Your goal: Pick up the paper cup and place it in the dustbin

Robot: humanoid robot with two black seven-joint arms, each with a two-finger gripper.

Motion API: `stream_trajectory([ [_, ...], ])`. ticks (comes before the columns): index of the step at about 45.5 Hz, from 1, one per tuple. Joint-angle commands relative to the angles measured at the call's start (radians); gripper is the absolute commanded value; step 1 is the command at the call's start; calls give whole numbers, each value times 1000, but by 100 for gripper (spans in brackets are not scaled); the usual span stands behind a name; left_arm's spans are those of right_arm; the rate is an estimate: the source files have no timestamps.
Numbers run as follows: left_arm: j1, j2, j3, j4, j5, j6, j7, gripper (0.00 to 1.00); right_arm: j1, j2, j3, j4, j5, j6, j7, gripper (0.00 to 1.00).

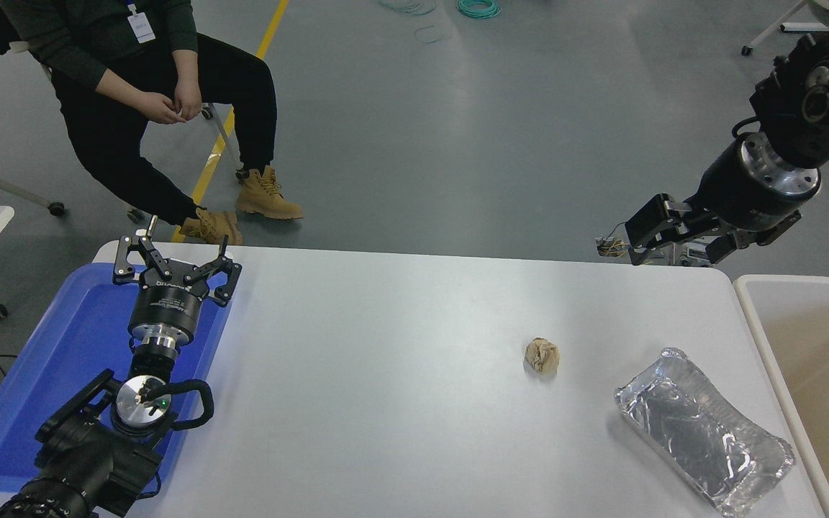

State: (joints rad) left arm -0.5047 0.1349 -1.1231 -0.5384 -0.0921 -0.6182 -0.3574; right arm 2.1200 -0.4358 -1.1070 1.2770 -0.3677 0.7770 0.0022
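Below the right pincer (655,234), a smooth white counter (400,403) with soft sheen carries a rough crumpled brown paper ball (542,355) and shiny, wrinkled foil tray (702,430).

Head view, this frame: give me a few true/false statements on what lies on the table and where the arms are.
1. A paper cup stands on the table. False: none is visible.
2. The crumpled brown paper ball lies left of the silver foil tray. True.
3. The right gripper holds the foil tray. False: it hangs above the table's far edge, holding nothing.
4. The left gripper is parked over the blue tray. True.
5. The dustbin sits at the table's right end. True.
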Motion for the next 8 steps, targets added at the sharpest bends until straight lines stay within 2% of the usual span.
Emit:
stream_trajectory([
  [1, 0, 0, 0, 0, 0, 0, 0, 100, -5, 2, -2, 15, 0, 8, -59, 100],
  [8, 0, 0, 0, 0, 0, 0, 0, 100, -8, 2, -2, 15, 1, 8, -79, 100],
])
